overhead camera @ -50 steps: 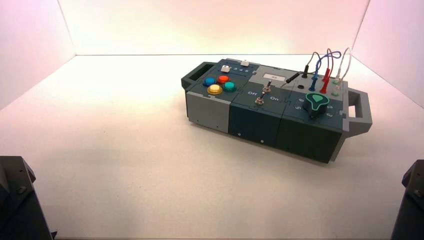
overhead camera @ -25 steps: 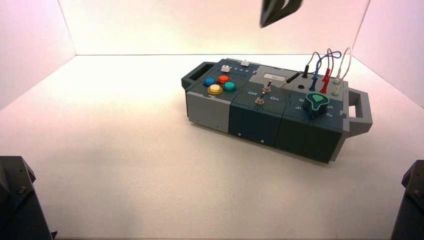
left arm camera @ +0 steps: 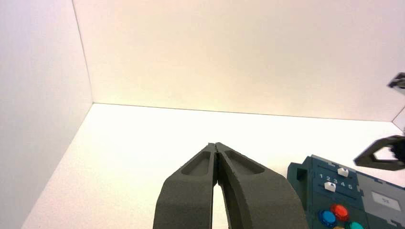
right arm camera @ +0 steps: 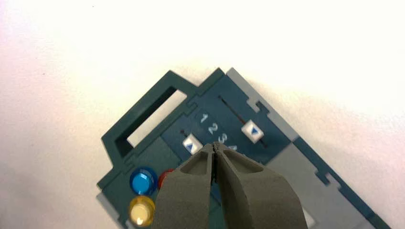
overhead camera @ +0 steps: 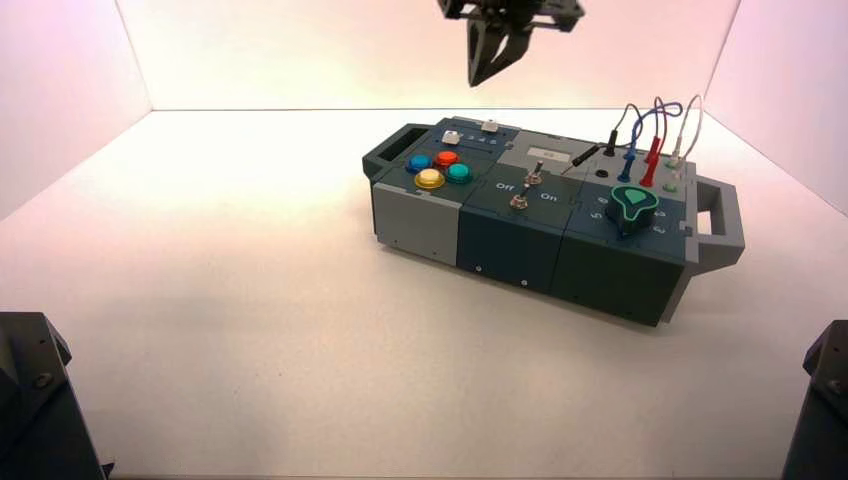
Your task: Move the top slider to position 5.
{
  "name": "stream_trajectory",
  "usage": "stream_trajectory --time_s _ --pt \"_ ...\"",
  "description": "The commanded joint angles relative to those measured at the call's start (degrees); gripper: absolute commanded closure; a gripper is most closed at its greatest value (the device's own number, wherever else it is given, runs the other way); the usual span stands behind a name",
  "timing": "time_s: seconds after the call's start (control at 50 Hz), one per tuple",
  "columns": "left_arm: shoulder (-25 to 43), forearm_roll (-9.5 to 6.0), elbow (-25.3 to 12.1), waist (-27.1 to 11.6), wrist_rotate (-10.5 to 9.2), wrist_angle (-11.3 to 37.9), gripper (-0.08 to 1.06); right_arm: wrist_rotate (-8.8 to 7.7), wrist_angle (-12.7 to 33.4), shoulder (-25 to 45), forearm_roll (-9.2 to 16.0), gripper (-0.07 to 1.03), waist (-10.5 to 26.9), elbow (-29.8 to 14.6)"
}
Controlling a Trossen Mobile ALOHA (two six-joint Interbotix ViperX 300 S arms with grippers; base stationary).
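- Box (overhead camera: 550,215) is taken as the landmark; it is seen standing turned on the white table (overhead camera: 250,300), its handle (overhead camera: 388,152) end toward the robot's left.
- Right gripper (overhead camera: 490,55) is seen high above the box, over its far left end near the sliders; fingertips are pressed together with nothing between them, as shown in the right wrist view (right arm camera: 213,149).
- Left gripper (left arm camera: 216,148) is held well off the box's left end, above the table; its fingertips are touching too, nothing held.
- Top slider (overhead camera: 490,126) is located on the box's far edge, in the dark blue panel next to the handle; it is untouched.
- In the right wrist view the top slider (right arm camera: 252,131) is seen as a small white knob on a dark track, well past the middle of that track, away from the handle; its number cannot be read off reliably.
- A second white slider knob (right arm camera: 192,144) is seen on the nearer track, beside numerals 1 2 3, close to the handle end.
- Blue button (right arm camera: 143,180), yellow button (right arm camera: 141,209) and red button (right arm camera: 165,179) are seen on the box just in front of the sliders; the red one is partly hidden behind the right gripper's fingers.
- Farther along the box from the sliders: two toggle switches (overhead camera: 527,188), a green knob (overhead camera: 634,205), plugged wires (overhead camera: 650,135).
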Motion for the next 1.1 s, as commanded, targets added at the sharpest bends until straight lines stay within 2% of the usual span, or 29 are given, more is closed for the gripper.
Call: stream_trajectory --time_s 0.02,0.3,1.1 --pt "0.35 0.0 -1.67 -0.26 0.18 -0.35 1.01 -0.09 0.35 1.05 0.09 0.98 0.35 -3.78" --pt "0.18 0.0 -1.67 -0.26 0.18 -0.35 1.01 0.0 1.32 5.27 -0.26 0.98 -0.18 -6.77" --pt "0.18 0.0 -1.76 -0.26 0.18 -0.35 1.01 0.35 1.76 8.96 -1.14 0.98 -2.46 -8.26"
